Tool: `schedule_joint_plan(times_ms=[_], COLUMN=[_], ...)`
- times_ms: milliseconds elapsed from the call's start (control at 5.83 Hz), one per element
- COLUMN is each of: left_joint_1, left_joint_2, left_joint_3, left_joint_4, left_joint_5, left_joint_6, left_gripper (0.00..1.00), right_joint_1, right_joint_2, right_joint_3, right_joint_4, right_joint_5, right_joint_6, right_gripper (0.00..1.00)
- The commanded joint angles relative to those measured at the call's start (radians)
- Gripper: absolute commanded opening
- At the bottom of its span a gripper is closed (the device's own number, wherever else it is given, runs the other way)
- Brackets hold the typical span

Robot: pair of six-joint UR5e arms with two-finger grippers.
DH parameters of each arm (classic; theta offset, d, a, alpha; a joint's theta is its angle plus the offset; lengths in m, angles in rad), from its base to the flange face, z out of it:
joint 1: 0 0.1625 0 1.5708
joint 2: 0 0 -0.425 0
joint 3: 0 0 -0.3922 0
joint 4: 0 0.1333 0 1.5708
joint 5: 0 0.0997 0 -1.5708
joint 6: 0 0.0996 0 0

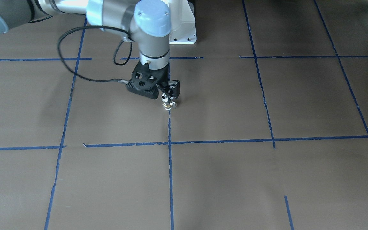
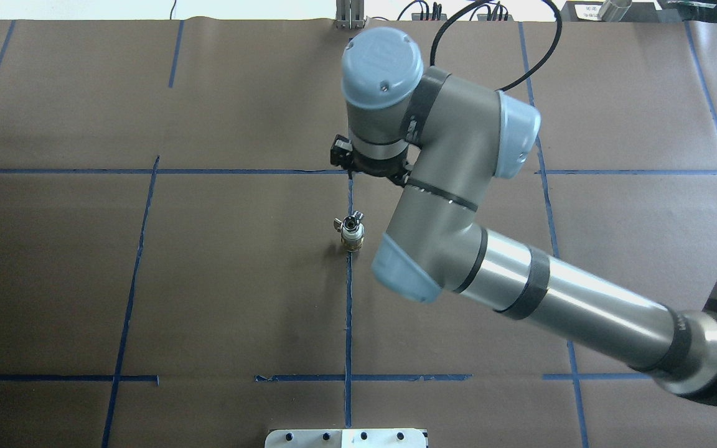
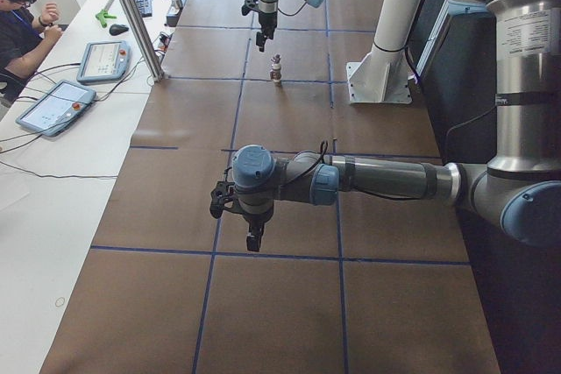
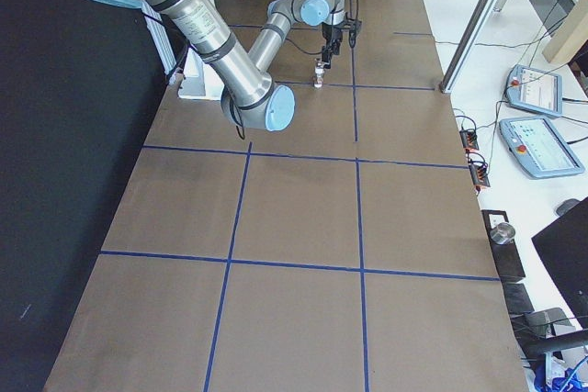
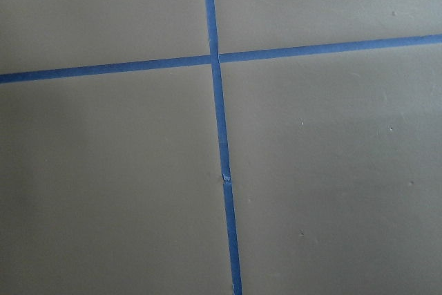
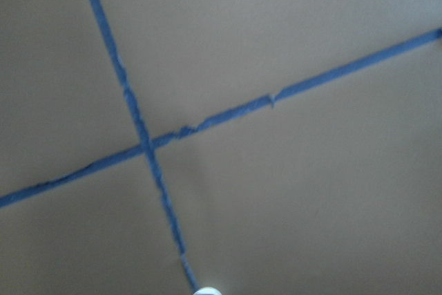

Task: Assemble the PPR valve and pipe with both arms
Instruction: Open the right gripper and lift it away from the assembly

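The PPR valve (image 2: 352, 239), white and brass, stands upright on the brown table near its centre line. The chrome pipe (image 2: 350, 221) sits on top of it as one stack. The stack also shows in the front-facing view (image 1: 168, 105) and in both side views (image 3: 277, 69) (image 4: 319, 75). My right gripper (image 1: 170, 94) hangs above and just beyond the stack, apart from it, and looks open and empty. My left gripper (image 3: 254, 238) hangs high over bare table far from the stack. I cannot tell whether it is open or shut. Its wrist view shows only table and tape.
Blue tape lines (image 2: 348, 311) grid the brown table. The robot's white base plate (image 2: 346, 438) is at the near edge. A metal post (image 3: 131, 15), tablets (image 3: 54, 104) and an operator (image 3: 22, 15) are along the far side. A small white bit (image 6: 206, 291) shows at the right wrist view's bottom edge.
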Motion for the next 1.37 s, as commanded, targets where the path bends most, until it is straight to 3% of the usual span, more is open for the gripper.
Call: schedule_joint_plan(times_ms=[0,514,1029,1200], left_joint_1=[0.000,0.011,0.011,0.012], left_joint_2=[-0.003,0.000,0.014,0.024], left_joint_3=[0.004,0.062,0.090,0.091], left_joint_4=[0.001,-0.002,-0.022,-0.019], left_joint_5=[0.000,0.003,0.002,0.003], left_joint_6=[0.002,0.007,0.007,0.007], left_gripper=[1.00,1.00,1.00,1.00], right_joint_1=[0.226,0.541,0.776,0.839], right_joint_2=[-0.140,-0.495,-0.780,-0.906], right_joint_3=[0.003,0.085,0.136,0.191], right_joint_4=[0.002,0.002,0.003,0.005], right_joint_5=[0.143,0.262,0.325,0.346], right_joint_6=[-0.399,-1.081,-1.531,-1.568], right_gripper=[1.00,1.00,1.00,1.00])
